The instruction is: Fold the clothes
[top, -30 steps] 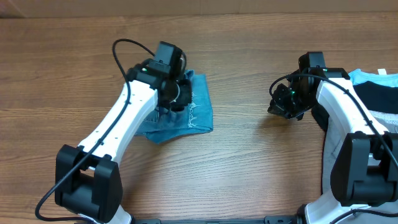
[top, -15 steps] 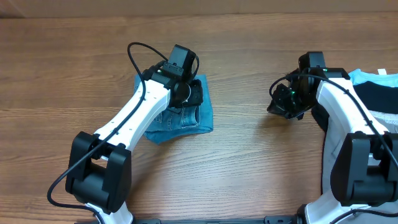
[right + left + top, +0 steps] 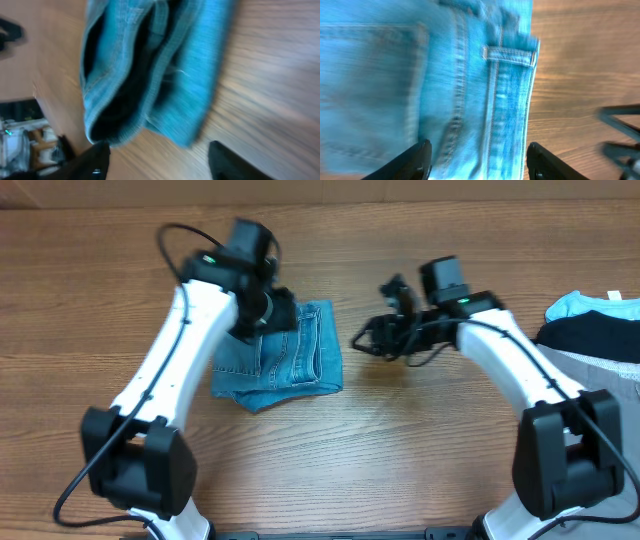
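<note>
The light-blue denim jeans [image 3: 290, 365] lie folded into a thick bundle left of the table's middle. My left gripper [image 3: 274, 314] hovers over their far left part, open. In the left wrist view its black fingers [image 3: 414, 161] straddle the denim [image 3: 470, 75] near a belt loop, holding nothing. My right gripper [image 3: 363, 343] points left, just off the bundle's right edge, also open. The right wrist view is blurred; it shows the folded layers' open end [image 3: 145, 65] ahead of the gripper [image 3: 162, 160], apart from the fingers.
A pile of other clothes sits at the right edge: a pale-blue top [image 3: 580, 304], a black garment [image 3: 600, 335] and grey trousers [image 3: 622, 372]. Bare wooden tabletop [image 3: 420, 450] surrounds the jeans. Cables loop off both wrists.
My left gripper opened, let go of the jeans and rose a little over them. My right arm swept left from the pile towards the jeans and opened its jaws.
</note>
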